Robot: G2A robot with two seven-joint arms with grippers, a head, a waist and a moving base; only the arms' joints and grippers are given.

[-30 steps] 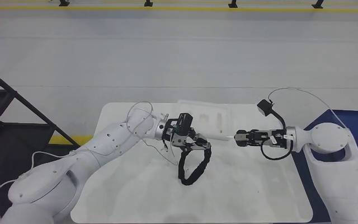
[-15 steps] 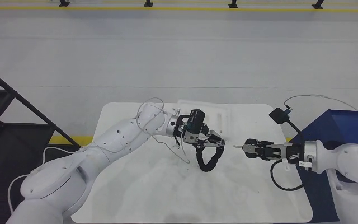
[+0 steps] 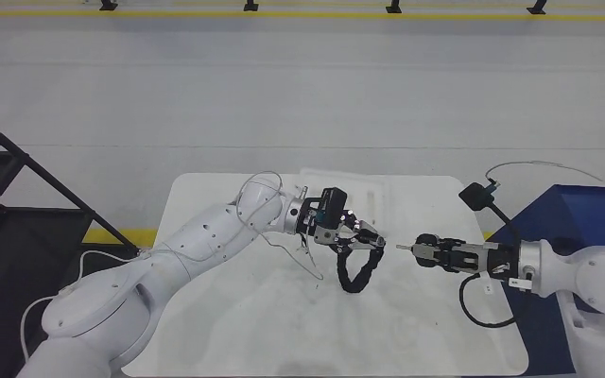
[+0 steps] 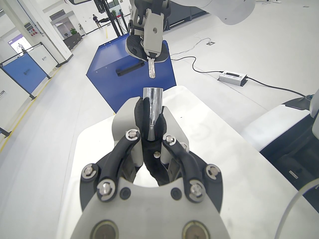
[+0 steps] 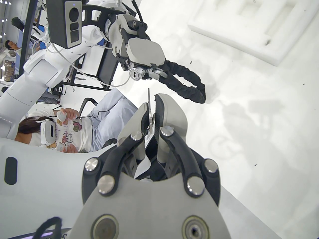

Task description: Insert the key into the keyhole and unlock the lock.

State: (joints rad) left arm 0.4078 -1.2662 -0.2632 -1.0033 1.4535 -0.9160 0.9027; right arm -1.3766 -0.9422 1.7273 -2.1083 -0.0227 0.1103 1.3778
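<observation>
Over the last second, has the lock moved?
Yes. Held in the left gripper, the lock has shifted rightward along the foam tray's near edge, toward the key.

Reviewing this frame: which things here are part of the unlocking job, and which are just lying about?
Part of the job: chrome-cylinder cable lock with black sleeved loop, in the left gripper; silver metal key, in the right gripper.
Just lying about: white foam tray with rectangular pockets on the white table; blue cabinet with a black handle beside the table.
</observation>
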